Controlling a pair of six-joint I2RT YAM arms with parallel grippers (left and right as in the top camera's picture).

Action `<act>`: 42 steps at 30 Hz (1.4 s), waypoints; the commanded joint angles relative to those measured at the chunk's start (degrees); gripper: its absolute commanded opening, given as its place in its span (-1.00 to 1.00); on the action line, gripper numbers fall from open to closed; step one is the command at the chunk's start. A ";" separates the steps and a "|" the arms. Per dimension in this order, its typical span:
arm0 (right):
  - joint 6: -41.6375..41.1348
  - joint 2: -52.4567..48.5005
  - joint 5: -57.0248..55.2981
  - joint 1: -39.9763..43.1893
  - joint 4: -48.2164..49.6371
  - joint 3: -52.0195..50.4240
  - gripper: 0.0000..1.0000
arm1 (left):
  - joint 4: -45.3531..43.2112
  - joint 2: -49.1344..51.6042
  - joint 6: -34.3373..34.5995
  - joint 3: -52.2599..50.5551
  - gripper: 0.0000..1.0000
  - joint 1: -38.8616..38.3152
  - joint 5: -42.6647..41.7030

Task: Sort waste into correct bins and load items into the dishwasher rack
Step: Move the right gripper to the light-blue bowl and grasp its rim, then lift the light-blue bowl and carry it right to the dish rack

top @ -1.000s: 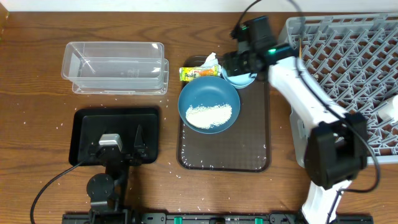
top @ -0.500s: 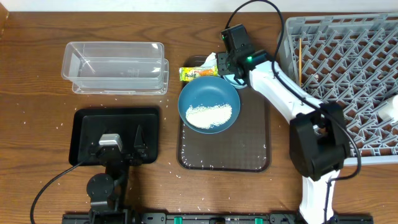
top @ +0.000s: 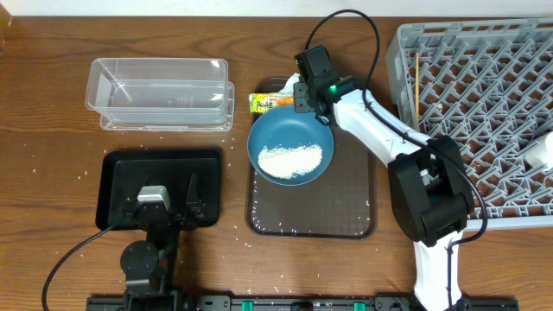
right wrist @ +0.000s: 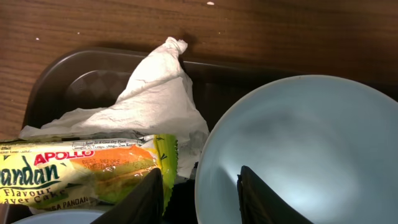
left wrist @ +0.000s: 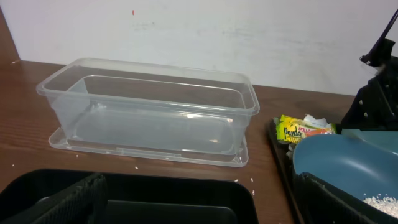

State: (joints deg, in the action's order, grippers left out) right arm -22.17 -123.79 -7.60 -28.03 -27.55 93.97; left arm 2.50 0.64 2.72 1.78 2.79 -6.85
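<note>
Surface: brown wooden table with a white wall behind it.
Rack: the grey dishwasher rack fills the table's right end. The chopsticks lie in it close to its left wall.
Right arm: the white right arm reaches from the near right edge up and left, with the wrist tilted down over the far end of the brown serving tray.
Right gripper: the right gripper straddles the rim of the light-blue bowl. One finger is inside the bowl and the other is outside, next to the wrapper. The fingers are apart, with a gap between each one and the rim.
Left arm: the left arm is low at the near left. The left gripper hangs over the black tray with its fingers spread wide and nothing between them.
Serving tray contents: dish, bowl, wrapper and tissue, with a few stray grains.
Clear tub: the clear tub is at the far left and empty.
Dish: the dark-blue dish sits on the serving tray's far half and holds a patch of rice.
Bowl: empty, just beyond the dish.
Wrapper: the snack wrapper lies at the tray's far left corner.
Tissue: the tissue is crumpled, touching the wrapper, beside the bowl.
Loose grains: scattered on the table near the trays.
</note>
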 commanded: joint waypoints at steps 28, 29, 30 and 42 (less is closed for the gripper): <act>-0.55 4.66 -2.03 3.91 -15.65 14.91 -0.98 | 1.01 -0.37 -0.57 -1.55 0.95 -0.24 0.04; 0.28 5.51 -2.03 4.70 -16.31 15.50 -0.98 | 1.01 -0.37 -0.57 -1.55 0.95 -0.24 0.02; 1.07 6.56 -2.03 5.68 -17.11 16.06 -0.98 | 1.01 -0.37 -0.57 -1.55 0.95 -0.24 0.02; 10.56 16.87 22.64 30.84 -20.28 16.46 -0.98 | 1.01 -0.37 -0.57 -1.55 0.96 -0.24 0.02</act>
State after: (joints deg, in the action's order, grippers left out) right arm -16.25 -108.25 3.29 -3.16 -47.81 109.62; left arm 2.50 0.62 2.72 1.78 2.79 -6.85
